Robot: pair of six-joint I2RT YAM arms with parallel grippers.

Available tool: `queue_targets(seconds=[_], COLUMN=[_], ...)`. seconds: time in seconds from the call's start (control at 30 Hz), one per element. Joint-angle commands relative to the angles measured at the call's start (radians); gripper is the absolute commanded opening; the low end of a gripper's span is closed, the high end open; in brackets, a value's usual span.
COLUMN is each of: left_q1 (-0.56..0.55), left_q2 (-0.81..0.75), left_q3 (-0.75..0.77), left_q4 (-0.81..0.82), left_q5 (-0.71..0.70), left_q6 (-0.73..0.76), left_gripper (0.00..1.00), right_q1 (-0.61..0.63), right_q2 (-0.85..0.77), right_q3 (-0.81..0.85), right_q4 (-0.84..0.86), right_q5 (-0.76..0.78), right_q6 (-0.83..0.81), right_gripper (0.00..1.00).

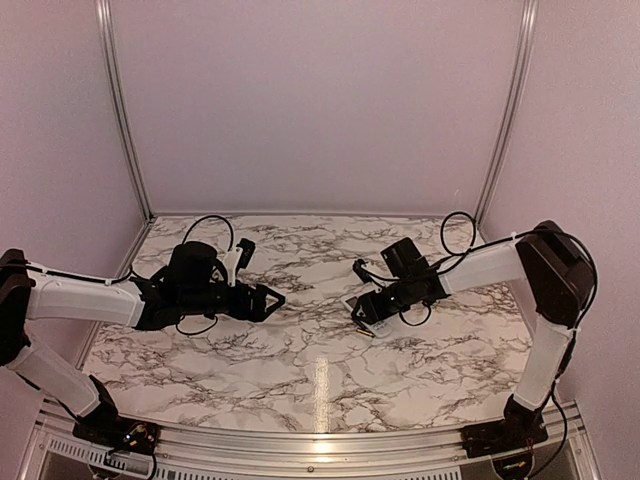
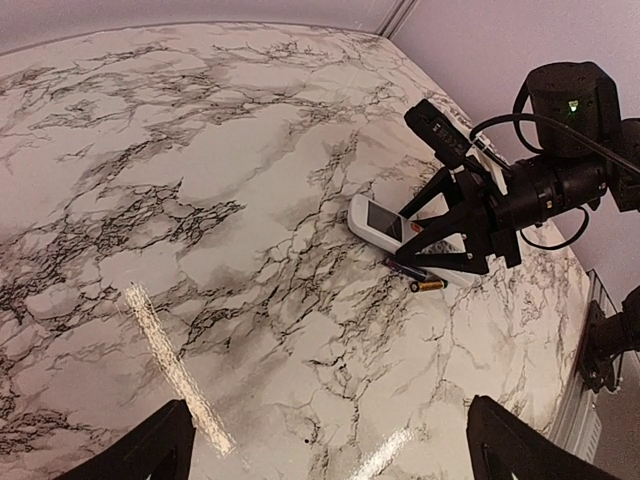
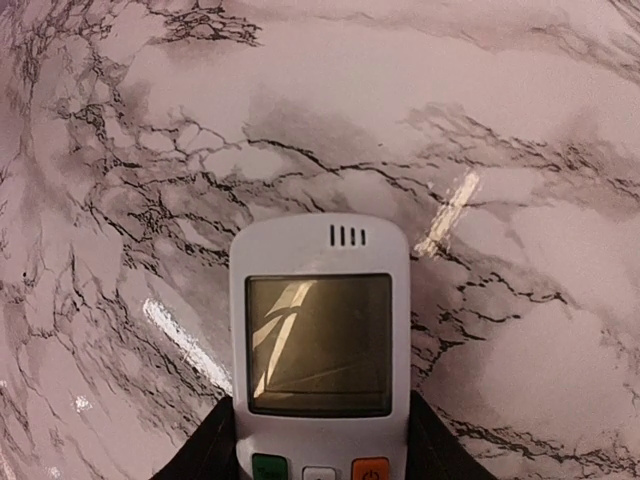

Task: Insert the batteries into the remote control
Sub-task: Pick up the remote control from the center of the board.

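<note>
**Remote control gripped by the right arm, its lower half cut off**

Left gripper hangs above the marble table, at about 9 o'clock from the table's middle in the top view. In that view its fingers merge into one dark wedge. The left wrist camera shows only the tips of its fingers, one in each bottom corner of the frame. They are spread wide and hold nothing.

From that same wrist camera, the remote control lies at about 2 o'clock on the marble with its display window facing up. The black frame of the right gripper covers its button end. Just beside it, at its 5 o'clock, a battery lies on its side on the table, dark with a gold end. A dark sliver lies between this battery and the remote. It is too thin and shadowed to say whether it is a second cell.

In the top view the right gripper sits at about 3 o'clock, close to the table's middle. Only the two ends of the remote show beneath it. The right wrist camera looks straight down the remote and shows four vent slots, the grey display and the tops of a green, a white and an orange button. Everything below those is cropped by the frame edge. The right fingers lie flush against both long edges of the remote, clamping it. The back of the remote is out of sight in every view.
</note>
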Motion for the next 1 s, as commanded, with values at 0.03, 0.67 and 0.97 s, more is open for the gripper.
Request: queue_targets(seconds=[0.03, 0.67, 0.97], left_q1=[-0.006, -0.005, -0.006], left_q2=[0.017, 0.005, -0.044], left_q3=[-0.013, 0.033, 0.033], left_q4=[0.034, -0.002, 0.009], left_q5=[-0.015, -0.048, -0.058], left_q6=[0.001, 0.019, 0.031], left_gripper=[0.99, 0.99, 0.99], right_q1=[0.042, 0.044, 0.034], right_q2=[0.053, 0.017, -0.082], right_q3=[-0.005, 0.116, 0.158], right_q4=[-0.048, -0.128, -0.102], right_q5=[-0.001, 0.026, -0.049], right_q6=[0.037, -0.017, -0.03], right_gripper=[0.27, 0.27, 0.26])
